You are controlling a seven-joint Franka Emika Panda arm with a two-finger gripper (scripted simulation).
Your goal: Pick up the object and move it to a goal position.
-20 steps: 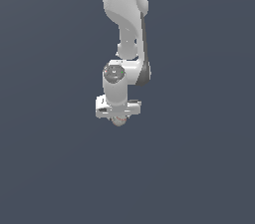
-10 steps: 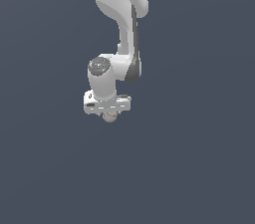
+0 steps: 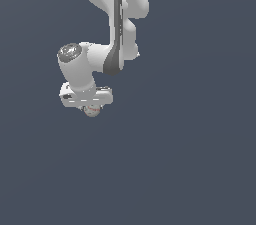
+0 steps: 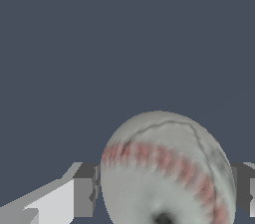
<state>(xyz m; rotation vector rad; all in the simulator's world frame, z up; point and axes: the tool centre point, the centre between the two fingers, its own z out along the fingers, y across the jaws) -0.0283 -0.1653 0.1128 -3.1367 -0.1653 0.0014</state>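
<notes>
The object is a small whitish-grey ball (image 3: 92, 110) with reddish stitch marks. It sits between the fingers of my white gripper (image 3: 91, 109), which hangs from the arm in the exterior view's left half. In the wrist view the ball (image 4: 167, 168) fills the space between the two grey fingertips (image 4: 84, 190), which press on its sides. The gripper is shut on the ball and holds it off the dark grey surface. Only the top of the ball is hidden by the hand in the exterior view.
The white arm (image 3: 115, 14) comes down from the top of the exterior view. Flat dark grey ground (image 3: 190, 159) lies all around, with no other object showing.
The arm has swung toward the exterior view's left, carrying the ball with it. The grip on the ball has not changed.
</notes>
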